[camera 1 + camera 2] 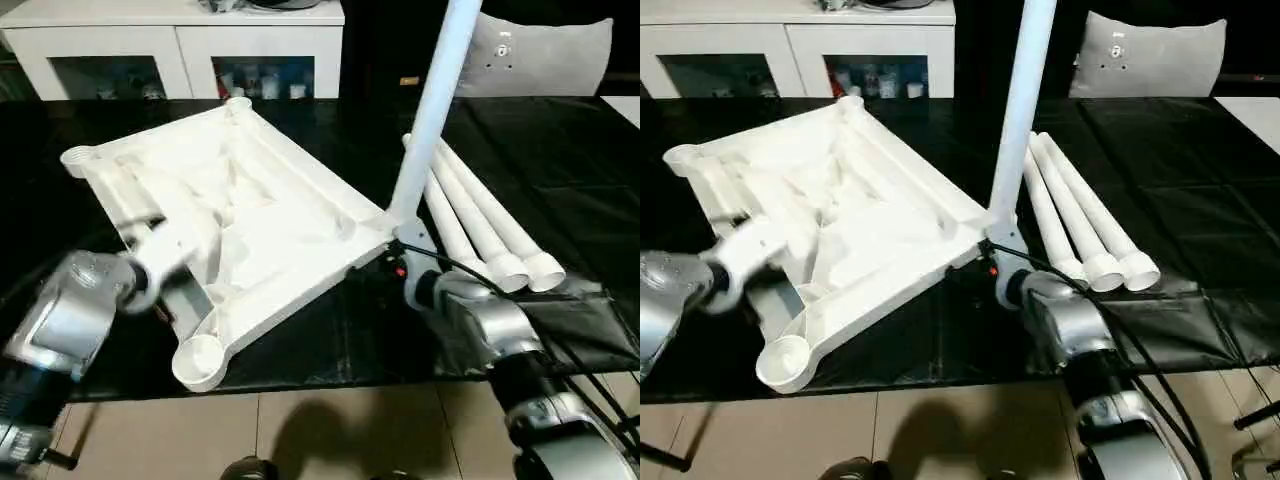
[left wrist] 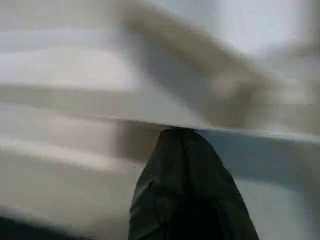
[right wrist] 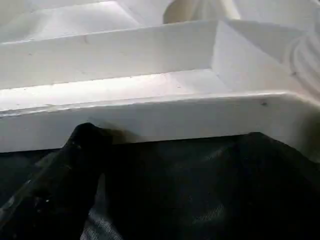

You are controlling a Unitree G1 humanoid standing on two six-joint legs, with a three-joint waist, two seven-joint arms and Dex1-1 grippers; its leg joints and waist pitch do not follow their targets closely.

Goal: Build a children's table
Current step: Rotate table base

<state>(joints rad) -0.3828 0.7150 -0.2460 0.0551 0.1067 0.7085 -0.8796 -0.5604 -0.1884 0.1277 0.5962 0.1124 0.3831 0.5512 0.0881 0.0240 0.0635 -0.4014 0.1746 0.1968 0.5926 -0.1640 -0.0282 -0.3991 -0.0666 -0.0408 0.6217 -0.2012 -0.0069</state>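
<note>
Both claws work at the upturned white table top (image 1: 240, 215), which lies ribbed side up on the black work surface (image 1: 560, 160). Closed tight, the left gripper (image 2: 185, 145) shows in its wrist view as one dark mass of fingers pressed together against blurred white plastic; nothing can be seen between them, and the smear hides which rib or wall they meet. From the head camera, the left forearm (image 1: 70, 310) reaches over the top's near-left edge and is itself smeared, so its tip is lost against the white. Spread wide, the right gripper (image 3: 165, 145) has one black finger (image 3: 75, 155) showing in its wrist view, its tip just at the outer wall of the top, with dark cloth beneath; the other finger is hard to separate from that cloth. It holds nothing. One leg (image 1: 430, 110) stands upright in the corner socket nearest the right arm, its upper end cut off by the frame edge. Three loose legs (image 1: 480, 215) lie side by side on the cloth just beyond it. A white cabinet (image 1: 180, 45) stands behind, partly cropped.
</note>
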